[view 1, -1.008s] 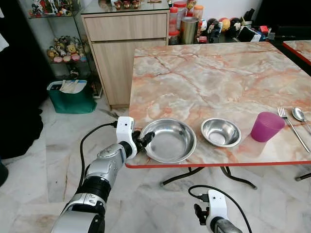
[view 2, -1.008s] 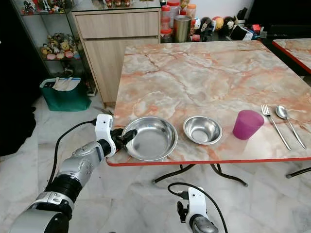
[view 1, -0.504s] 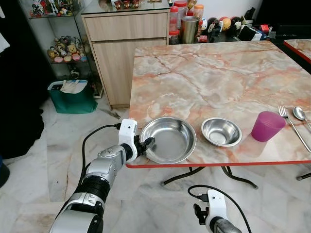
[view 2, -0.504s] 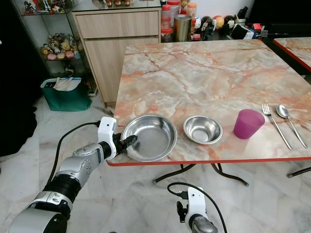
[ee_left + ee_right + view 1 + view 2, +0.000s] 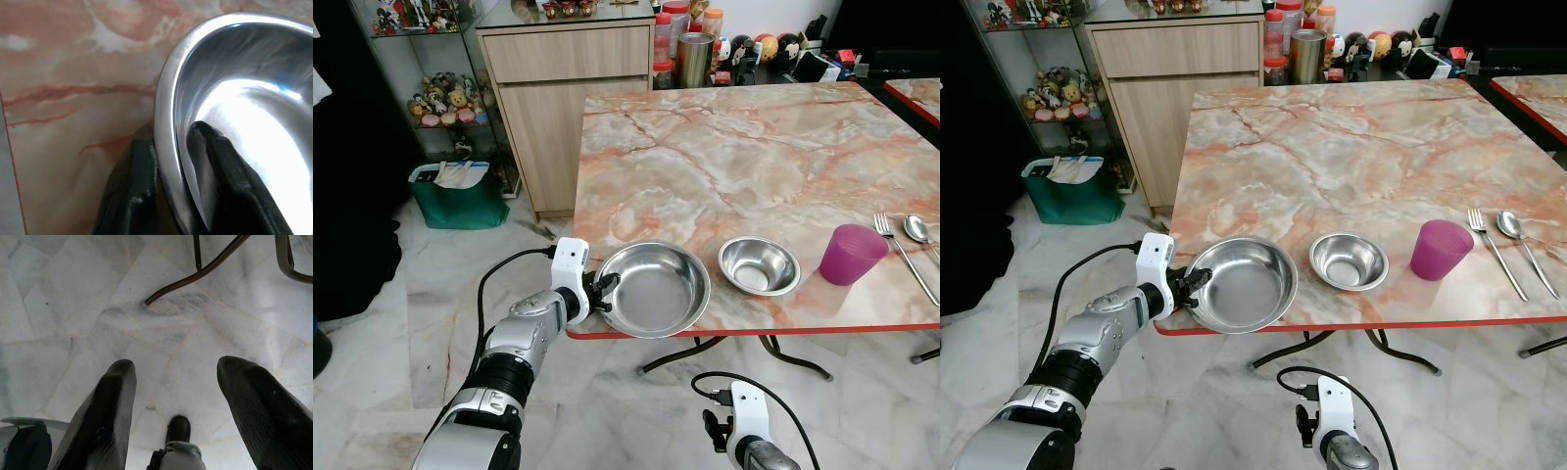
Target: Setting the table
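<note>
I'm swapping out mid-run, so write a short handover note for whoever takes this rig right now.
Left gripper: shut on the big bowl, pinching its rim at the table's near-left edge.
Right gripper: open, idle below the table, over the floor.
On the table: small bowl, pink cup, fork and spoon to the right.
Left: place the big bowl and arrange the rest.

Marble table (image 5: 724, 157) carries two steel bowls (image 5: 653, 290), purple cup (image 5: 850, 255), fork (image 5: 899, 250), spoon (image 5: 916, 232).
</note>
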Controlling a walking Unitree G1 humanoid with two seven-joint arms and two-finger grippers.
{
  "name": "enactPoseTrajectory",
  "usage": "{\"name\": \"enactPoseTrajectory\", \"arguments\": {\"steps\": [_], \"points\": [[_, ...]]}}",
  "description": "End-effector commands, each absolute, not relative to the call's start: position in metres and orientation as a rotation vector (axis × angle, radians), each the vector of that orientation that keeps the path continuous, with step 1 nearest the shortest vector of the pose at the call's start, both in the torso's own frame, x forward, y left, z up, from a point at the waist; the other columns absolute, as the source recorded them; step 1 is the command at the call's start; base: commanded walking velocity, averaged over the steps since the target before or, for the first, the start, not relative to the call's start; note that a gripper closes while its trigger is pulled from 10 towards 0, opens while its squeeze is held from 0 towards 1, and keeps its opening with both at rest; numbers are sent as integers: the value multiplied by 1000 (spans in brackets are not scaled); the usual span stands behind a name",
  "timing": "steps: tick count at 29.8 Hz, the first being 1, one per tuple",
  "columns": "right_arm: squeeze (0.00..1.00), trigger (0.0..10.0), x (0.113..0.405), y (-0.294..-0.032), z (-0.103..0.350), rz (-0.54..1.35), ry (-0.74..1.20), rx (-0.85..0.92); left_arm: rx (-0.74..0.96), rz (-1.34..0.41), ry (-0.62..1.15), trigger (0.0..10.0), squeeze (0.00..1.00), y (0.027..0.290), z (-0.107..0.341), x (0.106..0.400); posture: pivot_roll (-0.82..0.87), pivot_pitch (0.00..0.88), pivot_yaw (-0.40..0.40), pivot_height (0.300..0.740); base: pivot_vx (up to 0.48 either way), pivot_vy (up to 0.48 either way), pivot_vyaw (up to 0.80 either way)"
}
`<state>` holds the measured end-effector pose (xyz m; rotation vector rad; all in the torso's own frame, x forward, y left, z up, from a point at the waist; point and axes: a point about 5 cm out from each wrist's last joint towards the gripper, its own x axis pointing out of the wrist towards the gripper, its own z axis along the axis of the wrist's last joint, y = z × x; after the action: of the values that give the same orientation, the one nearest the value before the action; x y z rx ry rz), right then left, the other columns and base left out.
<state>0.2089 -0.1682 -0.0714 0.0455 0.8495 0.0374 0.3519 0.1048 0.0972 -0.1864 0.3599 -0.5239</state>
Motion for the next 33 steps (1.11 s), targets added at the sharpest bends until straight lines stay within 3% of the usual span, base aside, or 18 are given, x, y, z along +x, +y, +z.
{"name": "enactPoseTrajectory", "arguments": {"steps": [1, 9, 14, 15, 16, 18, 19, 20, 26, 33], "points": [[0, 10000, 210, -168, -71, 31, 848, 51, -177, -511, 368, 0, 0, 109, 98, 352, 87, 28, 29, 715, 0, 0, 0], [0, 10000, 211, -168, -70, 32, 845, 51, -207, -488, 348, 0, 0, 112, 100, 354, 84, 24, 27, 715, 0, 0, 0], [0, 10000, 211, -170, -70, 34, 847, 42, -361, -294, 158, 0, 0, 133, 118, 365, 79, 12, 19, 715, 0, 0, 0], [0, 10000, 211, -171, -70, 34, 847, 40, -408, -254, 99, 863, 0, 140, 126, 367, 79, 9, 13, 715, 0, 0, 0], [0, 10000, 211, -171, -70, 34, 847, 40, -408, -254, 99, 863, 0, 140, 126, 367, 79, 9, 13, 715, 0, 0, 0], [0, 10000, 211, -173, -70, 38, 849, 32, -444, -210, 19, 9137, 0, 148, 136, 369, 83, 2, 7, 715, 0, 0, 0], [0, 10000, 211, -173, -70, 40, 849, 29, -446, -196, 4, 9137, 0, 150, 138, 369, 83, 2, 7, 715, 0, 0, 0], [0, 10000, 211, -173, -70, 41, 850, 27, -455, -180, -14, 10000, 0, 152, 141, 370, 85, 0, 3, 715, 0, 0, 0], [0, 10000, 211, -173, -70, 50, 851, 18, -513, -104, -123, 10000, 0, 158, 150, 371, 87, 0, -4, 715, 0, 0, 0], [0, 10000, 211, -173, -70, 59, 852, 12, -398, -2, -239, 10000, 0, 158, 155, 364, 81, 0, -7, 715, 0, 0, 0]]}}
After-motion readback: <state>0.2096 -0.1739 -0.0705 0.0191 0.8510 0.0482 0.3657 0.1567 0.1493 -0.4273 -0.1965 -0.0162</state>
